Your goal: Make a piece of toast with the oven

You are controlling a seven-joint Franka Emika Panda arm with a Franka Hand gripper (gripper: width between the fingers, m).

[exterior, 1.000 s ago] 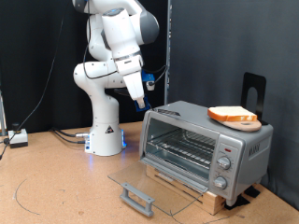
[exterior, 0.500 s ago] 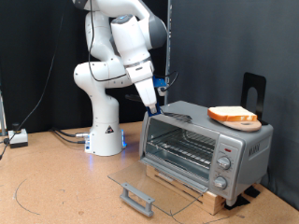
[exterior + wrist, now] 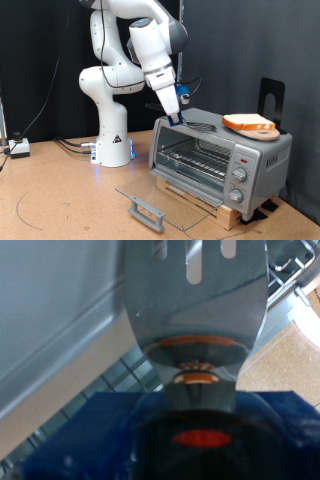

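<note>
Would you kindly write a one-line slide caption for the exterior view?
Claw holding a spatula over the open oven, toast resting on top.

One small silver-grey countertop toaster oven (image 3: 220, 160) stands on the counter (image 3: 60, 200). On its top rests one round light wooden plate (image 3: 262, 133), carrying one flat tan bread slice with an orange-brown crust (image 3: 248, 123). The oven's front panel shows two round knobs (image 3: 240, 176). Its one glass door (image 3: 165, 195) lies open, with one grey handle (image 3: 146, 211). One slotted metal spatula (image 3: 195, 300) hangs over the oven's top.
</note>
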